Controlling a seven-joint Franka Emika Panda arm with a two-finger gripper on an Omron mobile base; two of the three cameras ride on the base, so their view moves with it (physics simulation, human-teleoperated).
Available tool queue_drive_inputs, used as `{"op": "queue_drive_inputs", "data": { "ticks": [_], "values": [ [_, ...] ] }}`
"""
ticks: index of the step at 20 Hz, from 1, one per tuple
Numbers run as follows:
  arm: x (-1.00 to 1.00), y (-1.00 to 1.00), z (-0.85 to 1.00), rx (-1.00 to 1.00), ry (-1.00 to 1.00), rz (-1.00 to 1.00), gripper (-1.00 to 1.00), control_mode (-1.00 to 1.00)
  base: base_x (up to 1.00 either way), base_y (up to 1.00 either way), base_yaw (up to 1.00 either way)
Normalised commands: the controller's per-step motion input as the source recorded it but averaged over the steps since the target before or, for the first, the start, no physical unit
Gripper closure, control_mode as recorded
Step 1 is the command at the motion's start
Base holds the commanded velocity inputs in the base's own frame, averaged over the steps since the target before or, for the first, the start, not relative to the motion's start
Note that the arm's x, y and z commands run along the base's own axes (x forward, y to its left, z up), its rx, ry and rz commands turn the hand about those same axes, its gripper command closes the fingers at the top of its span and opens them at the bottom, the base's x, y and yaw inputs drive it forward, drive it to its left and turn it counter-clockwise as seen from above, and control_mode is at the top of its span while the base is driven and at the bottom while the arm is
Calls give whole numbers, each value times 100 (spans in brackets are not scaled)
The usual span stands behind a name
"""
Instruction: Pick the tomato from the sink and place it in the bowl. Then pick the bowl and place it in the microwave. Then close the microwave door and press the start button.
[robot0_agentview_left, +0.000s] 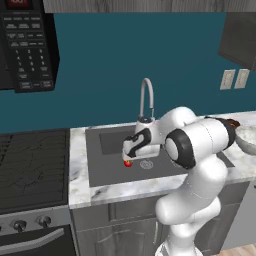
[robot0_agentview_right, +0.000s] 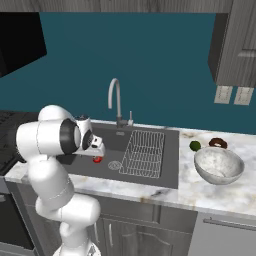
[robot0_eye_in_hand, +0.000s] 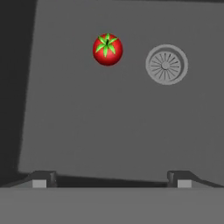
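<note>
Tomato (robot0_eye_in_hand: 107, 49) | on sink (robot0_eye_in_hand: 109, 122) floor beside drain (robot0_eye_in_hand: 166, 64) | no writing readable

Both base views look forward and down from behind the arm, left and right, sharing the sink (robot0_agentview_left: 150, 165) at mid-frame. The hand view looks steeply down, close over the sink floor, with the drain (robot0_eye_in_hand: 166, 64) at upper right.

White rounded arm (robot0_agentview_left: 195, 165) — dark joints.
</note>
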Motion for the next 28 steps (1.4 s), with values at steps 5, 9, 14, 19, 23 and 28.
{"op": "queue_drive_inputs", "data": {
  "ticks": [5,9,14,19,23,28],
  "values": [
    [41,1,-41,0,1,0,-100,-100,0,0,0],
    [42,1,-35,0,0,0,-100,-100,0,0,0],
    [41,5,-35,0,0,0,-100,-100,0,0,0],
    [31,6,-33,0,0,0,-100,-100,0,0,0],
    [34,8,-28,0,0,0,-100,-100,0,0,0],
    [36,5,-23,0,0,0,-100,-100,0,0,0]
  ]
}}
